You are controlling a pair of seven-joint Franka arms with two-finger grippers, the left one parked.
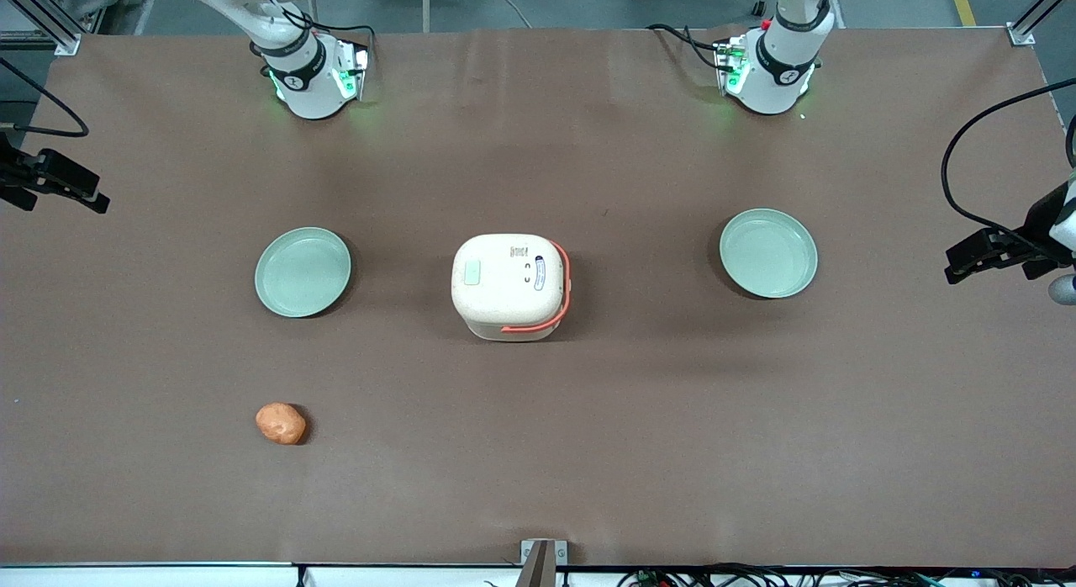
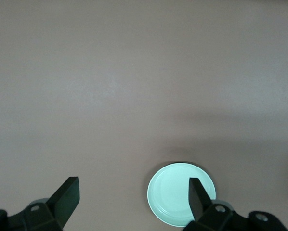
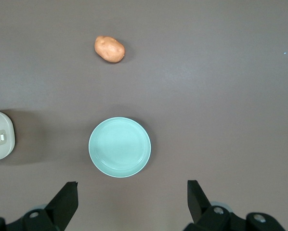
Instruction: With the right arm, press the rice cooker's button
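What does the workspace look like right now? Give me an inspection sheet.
Surface: brown table, flat.
Job's things: rice cooker mid-table, lid closed, handle down, untouched.
Clutter: two green plates flanking the cooker; potato nearer the front camera, toward the working arm's end.
Grippers: gripper open, high over the working-side plate, away from the cooker.
Cables: black cables at the table edges.
Surroundings: grey floor, frame posts.

Front view looks steeply down over the whole brown table (image 1: 538, 452), rice cooker (image 1: 510, 286) at centre. Right wrist view hangs high, facing straight down past the spread gripper (image 3: 130, 202) onto a plate (image 3: 119, 147) and potato (image 3: 109, 49); both show in the front view too, plate (image 1: 303, 272), potato (image 1: 281, 423)
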